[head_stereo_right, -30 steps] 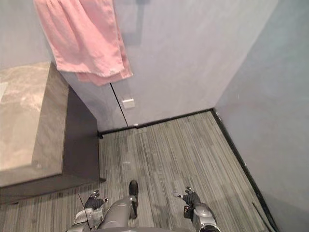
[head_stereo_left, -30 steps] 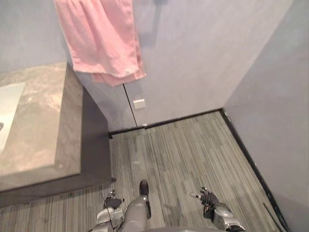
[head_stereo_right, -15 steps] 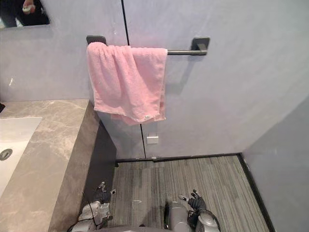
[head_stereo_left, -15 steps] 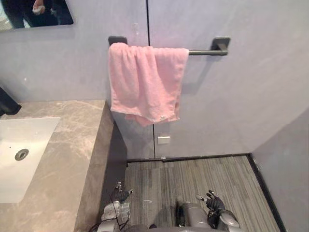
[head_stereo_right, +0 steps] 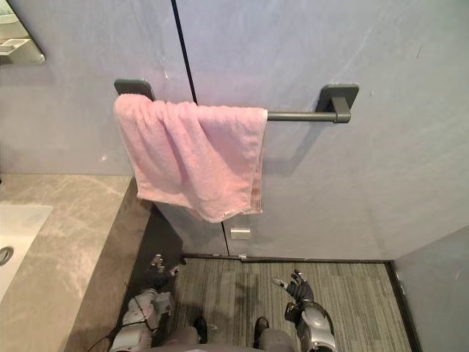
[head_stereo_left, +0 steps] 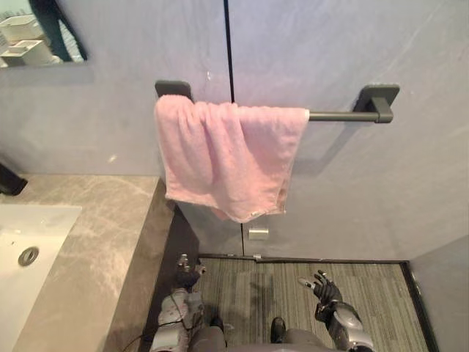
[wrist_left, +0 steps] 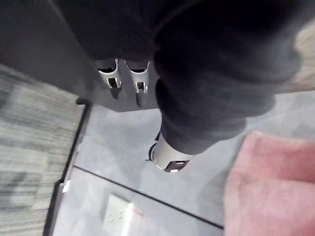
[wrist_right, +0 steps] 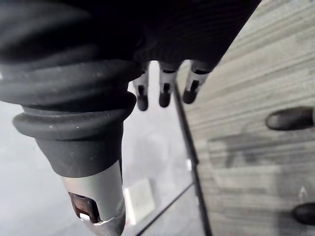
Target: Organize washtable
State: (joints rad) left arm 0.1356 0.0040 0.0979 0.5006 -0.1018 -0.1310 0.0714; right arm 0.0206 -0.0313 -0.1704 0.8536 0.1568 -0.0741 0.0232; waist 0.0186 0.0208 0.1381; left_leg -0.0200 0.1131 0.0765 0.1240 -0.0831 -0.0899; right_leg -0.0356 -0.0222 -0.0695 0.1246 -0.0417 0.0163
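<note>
Silver-grey left hand (head_stereo_left: 187,277) and right hand (head_stereo_left: 325,292), fingers (wrist_right: 165,88) relaxed.

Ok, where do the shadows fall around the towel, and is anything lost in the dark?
Left eye view: the pink towel throws a soft shadow onto the wall to its right, under the rail; nothing is hidden there. Right eye view: the cabinet side below the counter sits in deep shade, no detail readable.

no legible text, labels or numbers
</note>
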